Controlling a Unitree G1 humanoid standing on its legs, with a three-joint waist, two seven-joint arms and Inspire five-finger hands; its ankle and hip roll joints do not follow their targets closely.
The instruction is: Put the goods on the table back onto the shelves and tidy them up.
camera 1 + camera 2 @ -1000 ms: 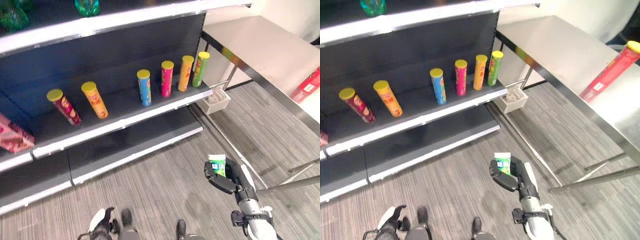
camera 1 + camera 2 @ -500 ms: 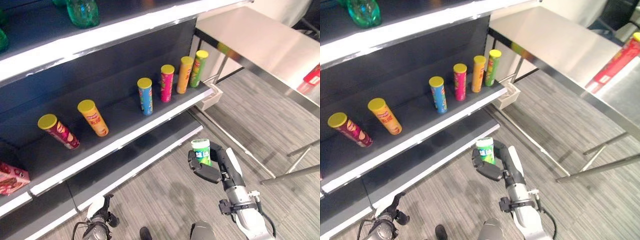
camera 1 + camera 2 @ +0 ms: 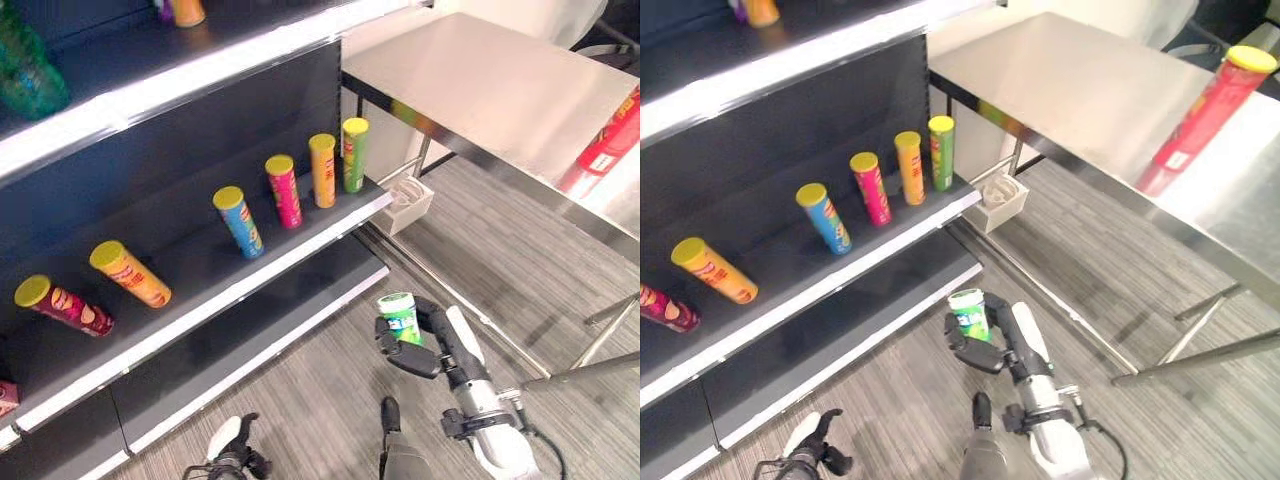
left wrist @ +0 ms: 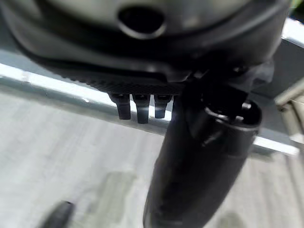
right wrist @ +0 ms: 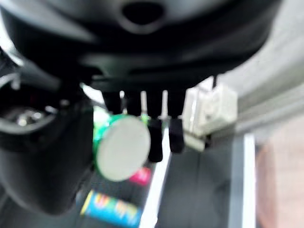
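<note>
While the right robot hand has its fingers and thumb curled round the green can, holding it upright above the floor at about 5 o'clock in the head views, you need to carry it up and toward 10 o'clock to the middle shelf where the other cans stand. Keep the can vertical as you lift, clear the shelf's pale front edge before you push in, and aim for a bare patch of board, perhaps the gap between the blue can and the orange can, which looks wide enough. Set the base flat before you let the fingers relax, since the orange can and the dark red can appear to lean and a nudge could tip them. The pink can, the amber can and the lime can stand close together at the shelf's 2 o'clock end, so stay away from them. A red can waits on the worktop at 2 o'clock. The left robot hand shows short finger stubs in its wrist view, and it is open. The green can's lower body is hidden behind the right palm, and the shelf's 9 o'clock end is cut off.
</note>
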